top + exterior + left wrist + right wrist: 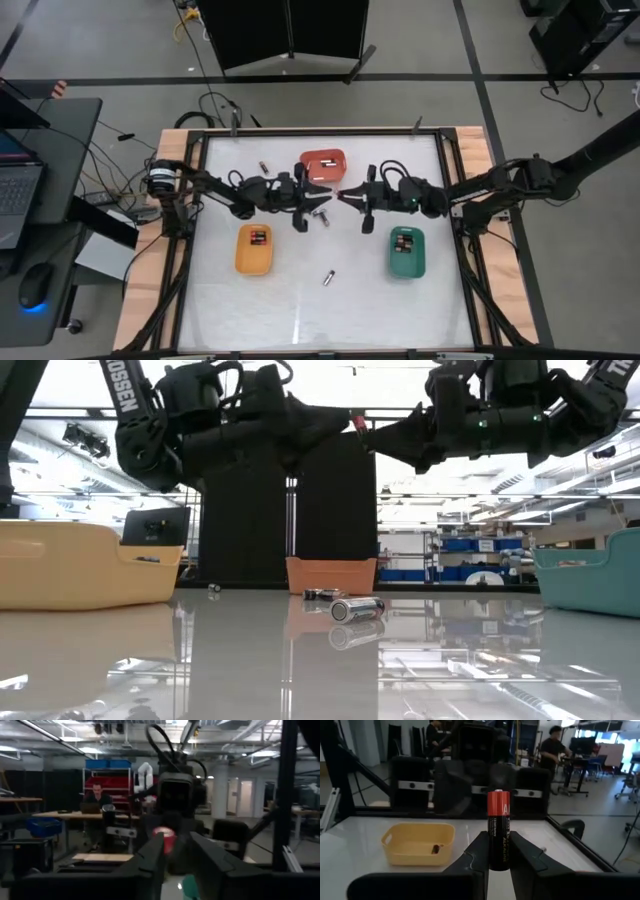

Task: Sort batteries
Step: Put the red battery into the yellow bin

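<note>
Below the orange tray, both claws nearly met, blocking passage; the worktop further below lay mostly free.

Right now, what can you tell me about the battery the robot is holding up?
The battery is a small cylinder, black below and red on top, with white lettering down its side and a silvery cap. It stands upright, pinched between the two dark fingers of the right end effector, raised above the white table, over its middle. The left end effector faces it closely; whether it touches cannot be told.
</note>
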